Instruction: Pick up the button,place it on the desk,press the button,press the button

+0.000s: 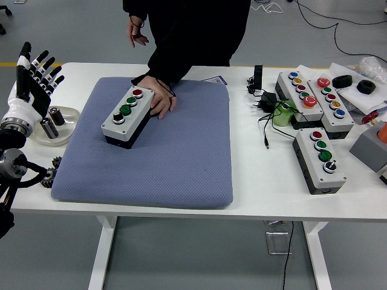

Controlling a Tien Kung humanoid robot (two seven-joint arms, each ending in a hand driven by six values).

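Button boxes: four, one on the blue mat [128,116], three at the right [300,89] [329,101] [320,158]
Buttons on the mat's box: four, one red, two green, one black
Blue mats: one [169,151]
Robot hands: one [33,81]
Person's hands: two [161,101] [136,31]
Cylinders in the clear dish: two [52,121]
Black rings at far right: two [353,83]
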